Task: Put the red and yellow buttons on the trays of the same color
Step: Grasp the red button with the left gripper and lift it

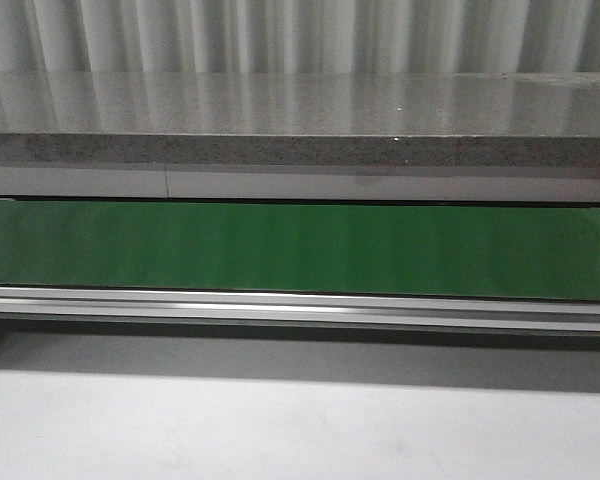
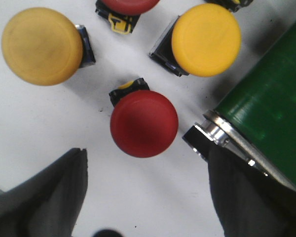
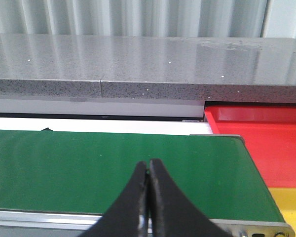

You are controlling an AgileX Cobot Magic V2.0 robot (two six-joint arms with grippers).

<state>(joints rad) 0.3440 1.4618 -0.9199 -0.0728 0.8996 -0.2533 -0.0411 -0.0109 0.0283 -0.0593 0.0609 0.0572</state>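
Front and right wrist views face forward, sharing the green belt — left wrist looks straight down, close.

A green conveyor belt runs before a grey speckled stone ledge.

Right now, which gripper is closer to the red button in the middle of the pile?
Left. The left gripper hangs open directly over the red button. The right gripper is shut over the green belt, no buttons in its view.
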